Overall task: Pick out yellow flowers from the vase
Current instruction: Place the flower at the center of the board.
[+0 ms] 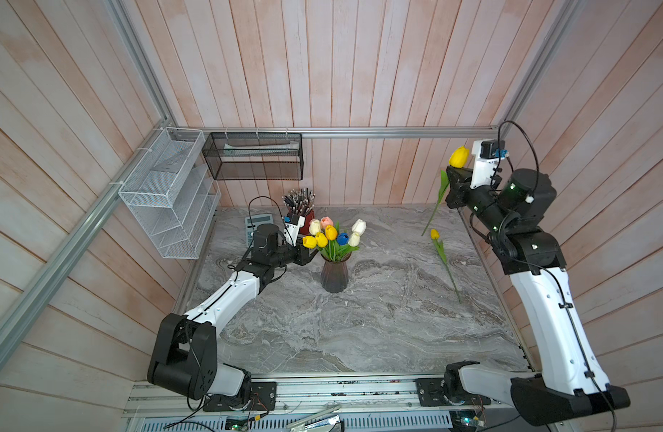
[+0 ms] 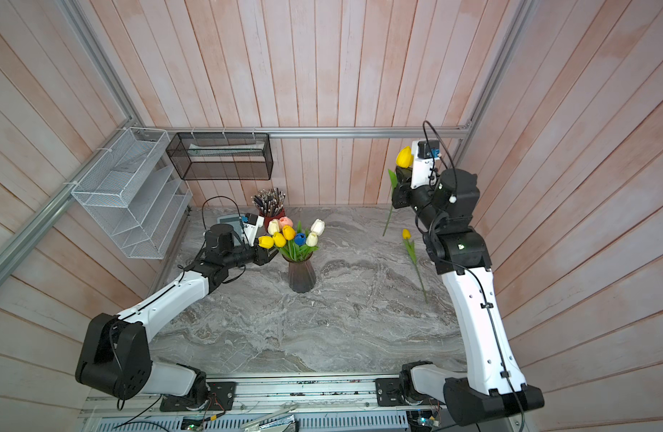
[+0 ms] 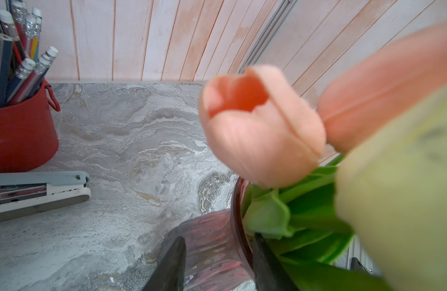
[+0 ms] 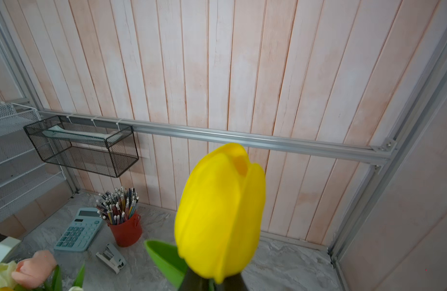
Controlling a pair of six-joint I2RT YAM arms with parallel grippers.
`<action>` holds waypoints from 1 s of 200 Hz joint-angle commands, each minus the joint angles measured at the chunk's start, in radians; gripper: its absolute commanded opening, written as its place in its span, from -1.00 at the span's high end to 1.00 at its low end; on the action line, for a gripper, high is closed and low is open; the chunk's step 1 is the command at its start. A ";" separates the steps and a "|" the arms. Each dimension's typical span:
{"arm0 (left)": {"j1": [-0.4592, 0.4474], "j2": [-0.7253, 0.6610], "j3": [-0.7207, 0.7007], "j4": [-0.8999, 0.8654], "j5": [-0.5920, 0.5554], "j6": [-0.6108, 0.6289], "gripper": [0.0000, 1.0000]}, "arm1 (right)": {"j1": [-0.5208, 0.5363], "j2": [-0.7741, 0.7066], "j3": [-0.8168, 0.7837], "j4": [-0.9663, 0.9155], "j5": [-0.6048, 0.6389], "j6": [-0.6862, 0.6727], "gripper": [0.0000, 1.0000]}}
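Right claw [image 1: 450, 175]: raised high near the back right corner, pressed together on the stem of the held yellow tulip [image 1: 459, 157]. The head stands above the fingers, and the stem and leaf hang below, clear of the bench [image 1: 359, 329]. In the right wrist view the same head [image 4: 219, 214] fills the centre.

Loose yellow tulip [image 1: 435, 234]: lies flat on the bench's right side, head toward the back wall, well apart from the vase.

Vase [image 1: 335, 276]: dark, ribbed, upright mid-bench. It holds 3 yellow tulips [image 1: 321, 239] bunched on its left side, 1 of them more orange. With them are white tulips [image 1: 359, 226], a pink tulip [image 1: 326, 222] and a blue tulip [image 1: 342, 238].

Left claw [image 1: 314, 255]: at the vase's rim, on its left. In the left wrist view the fingers [image 3: 172, 262] are apart, 1 outside the rim and 1 inside among the leaves. Whether they pinch the rim I cannot tell.

Back left of the bench: red pencil cup [image 4: 125, 231], calculator [image 4: 78, 230], stapler [image 3: 38, 191].
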State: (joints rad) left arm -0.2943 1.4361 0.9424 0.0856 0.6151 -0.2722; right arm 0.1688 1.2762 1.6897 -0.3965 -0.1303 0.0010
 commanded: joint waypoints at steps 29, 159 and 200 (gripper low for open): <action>-0.002 -0.004 0.013 -0.020 -0.031 0.030 0.12 | -0.070 0.161 0.162 -0.290 -0.054 0.000 0.81; 0.009 -0.051 -0.004 0.036 -0.011 -0.005 0.12 | -0.144 0.430 0.076 -0.453 0.130 -0.108 0.83; 0.017 -0.055 0.001 0.025 -0.003 -0.002 0.12 | -0.153 0.565 0.113 -0.505 0.181 -0.138 0.83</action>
State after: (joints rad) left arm -0.2859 1.3952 0.9424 0.0952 0.6022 -0.2733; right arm 0.0177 1.7550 1.7714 -0.8463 0.0116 -0.1074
